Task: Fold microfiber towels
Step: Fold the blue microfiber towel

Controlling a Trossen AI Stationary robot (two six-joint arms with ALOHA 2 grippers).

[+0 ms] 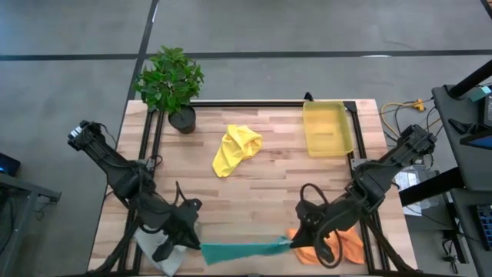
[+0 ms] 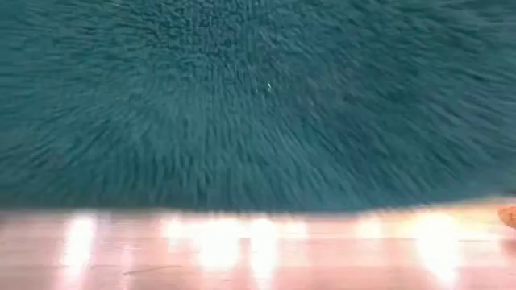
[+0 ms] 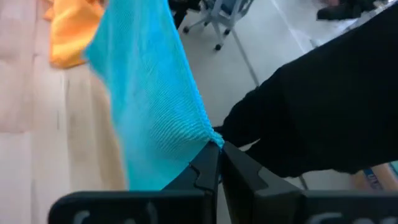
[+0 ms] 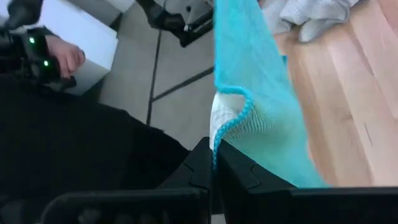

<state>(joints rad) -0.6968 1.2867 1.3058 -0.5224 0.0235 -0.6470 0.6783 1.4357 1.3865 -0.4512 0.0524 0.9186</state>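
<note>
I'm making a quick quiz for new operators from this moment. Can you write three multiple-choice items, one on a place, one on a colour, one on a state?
1. Where does the yellow towel lie?
A. In the bin
B. Mid-table, between plant and bin
C. Under the right arm

2. What colour is the towel stretched between the two claws?
A. Teal
B. Grey
C. Orange

3. How do the claws stand?
A. Both open
B. Only the left shut
C. Both shut on the towel

Answers:
1 B: it sits crumpled on bare wood between the plant and the bin.
2 A: the teal towel spans the front edge.
3 C: the left claw and right claw each pinch a corner.
</note>
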